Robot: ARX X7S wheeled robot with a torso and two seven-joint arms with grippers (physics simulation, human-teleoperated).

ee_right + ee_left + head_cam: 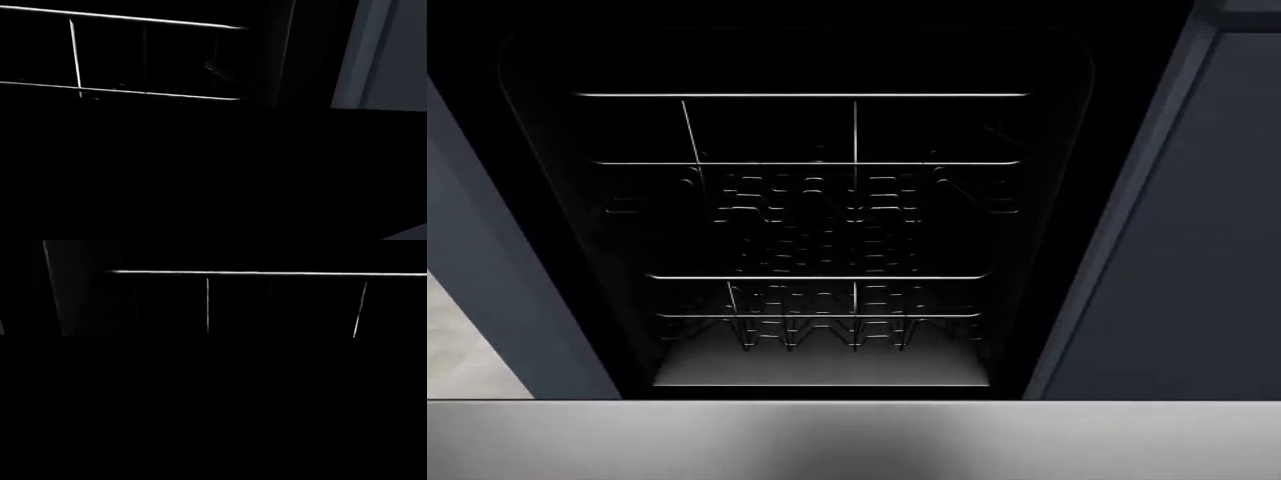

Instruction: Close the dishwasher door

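The dishwasher door (854, 440) hangs open. Its brushed grey metal top edge fills the bottom strip of the head view, in front of the black cavity (827, 230) with its wire racks (814, 300). Neither gripper shows in the head view. The left wrist view shows only rack wires (267, 273) in the dark cavity above a featureless black area. The right wrist view shows rack wires (133, 20) and the cavity's side, also above featureless black. No fingers show in either wrist view.
Navy cabinet panels flank the cavity at the left (481, 300) and at the right (1188, 250). A patch of pale floor (461, 350) shows at the far left. A grey-blue panel edge (387, 55) shows in the right wrist view.
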